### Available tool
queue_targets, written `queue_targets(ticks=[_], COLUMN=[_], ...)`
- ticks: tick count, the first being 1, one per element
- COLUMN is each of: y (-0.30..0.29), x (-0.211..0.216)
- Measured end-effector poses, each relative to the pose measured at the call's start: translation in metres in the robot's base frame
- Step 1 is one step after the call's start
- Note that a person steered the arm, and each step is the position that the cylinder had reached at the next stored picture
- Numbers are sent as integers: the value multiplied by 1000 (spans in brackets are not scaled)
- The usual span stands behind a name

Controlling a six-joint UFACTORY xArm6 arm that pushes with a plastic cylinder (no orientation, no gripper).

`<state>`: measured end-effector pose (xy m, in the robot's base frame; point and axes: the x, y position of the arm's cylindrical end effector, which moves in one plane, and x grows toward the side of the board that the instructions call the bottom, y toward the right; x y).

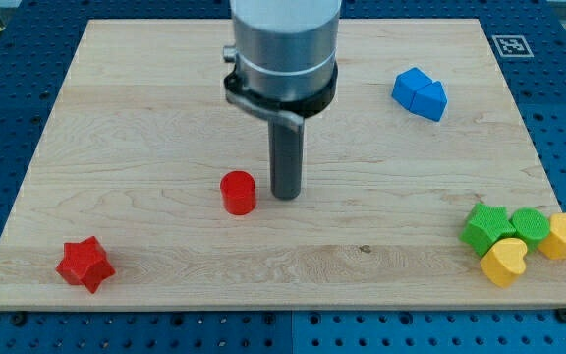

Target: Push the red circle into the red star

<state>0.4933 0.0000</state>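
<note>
My tip rests on the table just to the view's right of the red circle, close beside it, though I cannot tell whether the two touch. There are no fingers on this arm, only the dark rod, so nothing opens or closes. The red circle sits near the middle of the board, slightly toward the view's left. The red star lies well apart from it, down in the view's bottom-left corner.

I judge the step in hand to be the line-up behind the circle, with the push itself not yet made. The star sits left and lower than the circle, so a straight shove from where the tip stands would probably send the circle too level. The next move seems to call for the tip to sit a little higher on the circle's right side, then drive diagonally toward the bottom left.

The table is a pale wooden board on a blue perforated base. A blue block lies toward the top right. A green star, a green block, a yellow heart and a yellow block cluster at the right edge, clear of the path.
</note>
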Motion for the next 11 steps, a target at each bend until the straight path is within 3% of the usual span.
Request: queue_targets(ticks=[1, 4, 9, 11], y=[-1, -100, -88, -138], x=[-4, 4, 31, 46])
